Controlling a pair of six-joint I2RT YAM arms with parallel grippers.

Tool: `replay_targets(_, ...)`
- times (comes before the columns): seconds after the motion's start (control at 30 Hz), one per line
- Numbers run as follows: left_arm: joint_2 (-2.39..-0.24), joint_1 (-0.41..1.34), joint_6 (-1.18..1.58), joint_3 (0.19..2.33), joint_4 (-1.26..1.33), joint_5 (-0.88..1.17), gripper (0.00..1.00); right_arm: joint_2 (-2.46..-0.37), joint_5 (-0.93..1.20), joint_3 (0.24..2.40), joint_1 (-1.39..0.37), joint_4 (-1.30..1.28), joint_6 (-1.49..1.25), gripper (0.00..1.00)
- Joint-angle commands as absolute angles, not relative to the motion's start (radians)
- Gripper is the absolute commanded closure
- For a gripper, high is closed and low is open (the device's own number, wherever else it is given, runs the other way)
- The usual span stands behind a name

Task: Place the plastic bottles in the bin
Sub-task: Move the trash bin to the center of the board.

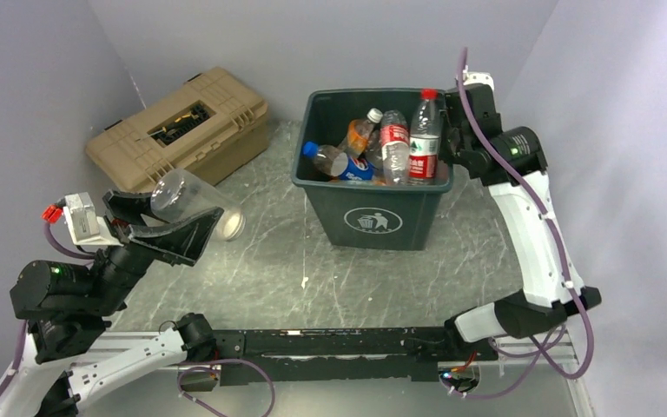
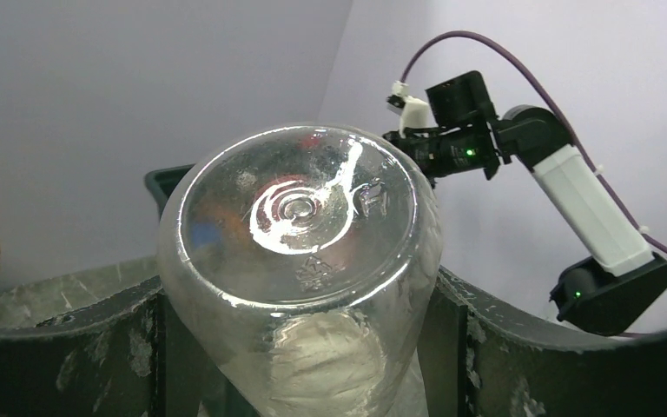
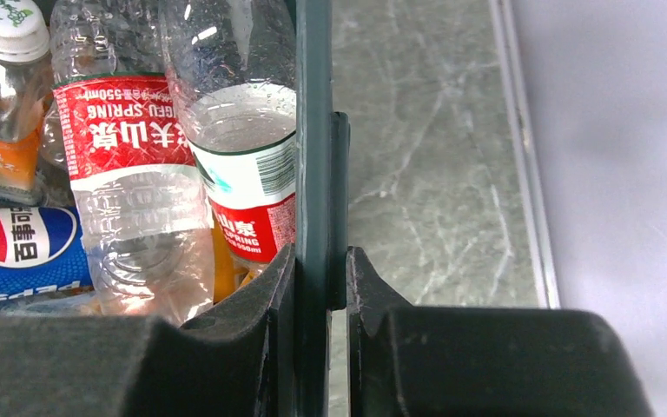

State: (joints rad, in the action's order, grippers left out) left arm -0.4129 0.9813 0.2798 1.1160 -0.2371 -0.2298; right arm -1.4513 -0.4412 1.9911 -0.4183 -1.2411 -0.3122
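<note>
Grey marbled table (image 1: pixel 269 269), lilac walls (image 1: pixel 313 35). At left, the left gripper (image 1: pixel 158 221) stands wide, clamped round a clear bottle (image 1: pixel 193 201) whose base faces the wrist camera. Ahead and rightward sits the bin (image 1: pixel 373 221), holding more bottles (image 1: pixel 395 143). The right gripper (image 3: pixel 315 295), nearly closed, pinches the bin's right wall, with bottles just inside.

Left gripper (image 1: pixel 181 219) around a bottle (image 1: pixel 198 201), right gripper (image 3: pixel 319 278) on the bin wall (image 3: pixel 313 130)
</note>
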Motion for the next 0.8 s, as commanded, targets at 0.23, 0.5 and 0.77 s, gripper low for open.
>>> replay_targets(0.23,-0.454,0.982,0.226,1.143,-0.218,-0.254,1.0,-1.282,-0.409,1.867,-0.408,-1.113,-0.362,1.0)
replay_targets(0.5,-0.495,0.982,0.202,1.172,-0.226,-0.235,1.0,-1.234,-0.068,1.769,-0.408,-0.984,-0.48,1.0)
replay_targets(0.77,-0.595,0.982,0.173,1.248,-0.224,-0.212,1.0,-1.19,0.124,1.665,-0.41,-0.846,-0.572,1.0)
